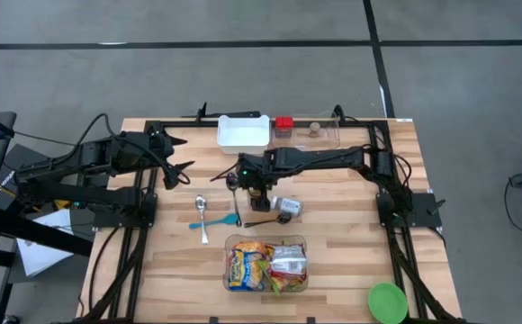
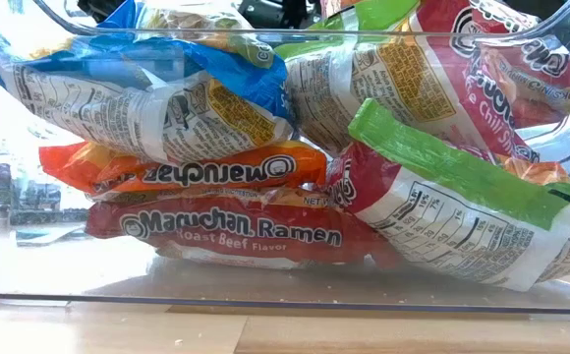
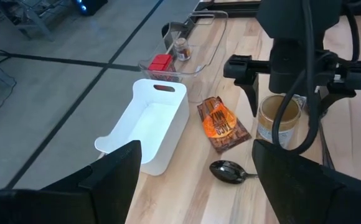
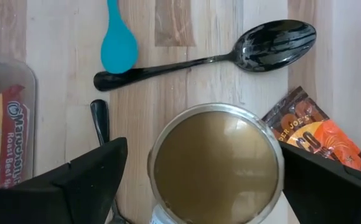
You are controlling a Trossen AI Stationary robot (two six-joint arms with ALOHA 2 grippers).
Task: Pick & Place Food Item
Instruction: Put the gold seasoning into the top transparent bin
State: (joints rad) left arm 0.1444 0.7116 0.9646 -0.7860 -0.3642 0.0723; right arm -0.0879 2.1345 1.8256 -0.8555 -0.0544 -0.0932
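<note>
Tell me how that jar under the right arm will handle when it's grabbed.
The jar looks rigid and round, so open jaws should seat on its sides. It appears full, so probably heavy for its size. Its smooth wall may slip, and if tipped it could roll.

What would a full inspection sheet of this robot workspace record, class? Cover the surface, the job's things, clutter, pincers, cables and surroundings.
Surface: wooden table, pale planks.
Job's things: jar directly under the right pincer; clear bin holding ramen packets; snack packet beside the white tub, which is empty.
Clutter: dark spoon, blue spoon, silver spoon, green lid, clear tray with red block.
Grippers: right pincer open above the jar; left pincer open, waiting near the table's left edge.
Cables: black wires along both arms.
Surroundings: grey floor with dark lines.
</note>
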